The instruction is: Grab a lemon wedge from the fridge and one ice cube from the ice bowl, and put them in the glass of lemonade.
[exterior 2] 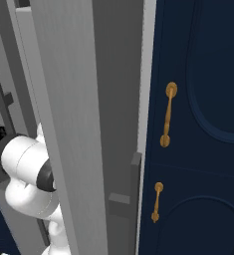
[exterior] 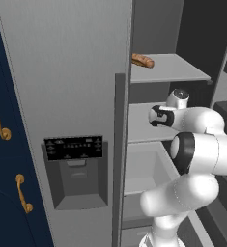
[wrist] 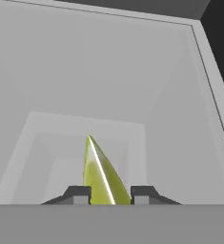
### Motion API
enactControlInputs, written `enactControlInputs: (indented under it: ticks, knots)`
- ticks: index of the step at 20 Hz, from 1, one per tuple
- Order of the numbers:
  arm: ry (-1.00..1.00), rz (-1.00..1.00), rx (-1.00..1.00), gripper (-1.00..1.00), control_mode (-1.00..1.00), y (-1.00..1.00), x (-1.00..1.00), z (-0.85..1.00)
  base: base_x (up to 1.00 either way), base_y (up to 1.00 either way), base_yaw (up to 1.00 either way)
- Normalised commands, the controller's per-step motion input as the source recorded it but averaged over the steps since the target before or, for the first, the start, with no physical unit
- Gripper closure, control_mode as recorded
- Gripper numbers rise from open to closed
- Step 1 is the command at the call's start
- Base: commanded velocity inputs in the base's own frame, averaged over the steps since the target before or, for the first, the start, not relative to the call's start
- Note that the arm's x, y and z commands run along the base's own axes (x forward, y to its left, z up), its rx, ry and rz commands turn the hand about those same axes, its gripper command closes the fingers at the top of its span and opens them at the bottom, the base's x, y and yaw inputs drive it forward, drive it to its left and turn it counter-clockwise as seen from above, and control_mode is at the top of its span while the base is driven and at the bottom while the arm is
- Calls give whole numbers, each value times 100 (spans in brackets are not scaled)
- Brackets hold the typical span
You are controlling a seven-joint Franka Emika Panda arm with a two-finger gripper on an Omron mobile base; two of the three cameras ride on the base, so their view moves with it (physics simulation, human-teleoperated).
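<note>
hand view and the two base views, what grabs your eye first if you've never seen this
In the hand view, a yellow-green lemon wedge stands pointed between the pincer tips, which sit against its sides, inside a pale grey fridge bin. In the left base view, a brown bread roll lies on the upper shelf above the white arm.

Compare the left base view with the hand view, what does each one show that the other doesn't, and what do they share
Left base view: the brown bread-like roll on an upper shelf, the black dispenser panel and navy cabinets.

Hand view: the lemon wedge standing between the fingertips of the end effector, which look closed against it.

Both: the grey interior of the fridge.
</note>
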Motion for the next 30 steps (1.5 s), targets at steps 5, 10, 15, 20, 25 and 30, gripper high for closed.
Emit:
enactControlInputs:
  ticks: [5,10,15,20,25,30]
  knots:
    - [-20,0,-1,100,-100,17,-50,12,0,0,0]
    - [-50,0,-13,100,-100,66,-95,89,0,0,0]
    - [4,2,-3,100,-100,29,-100,100,0,0,0]
    - [31,7,-2,100,-100,26,-100,94,0,0,0]
    - [39,12,-8,100,-100,29,-89,-10,0,0,0]
    - [6,8,-3,100,100,15,-39,-9,-60,30,26]
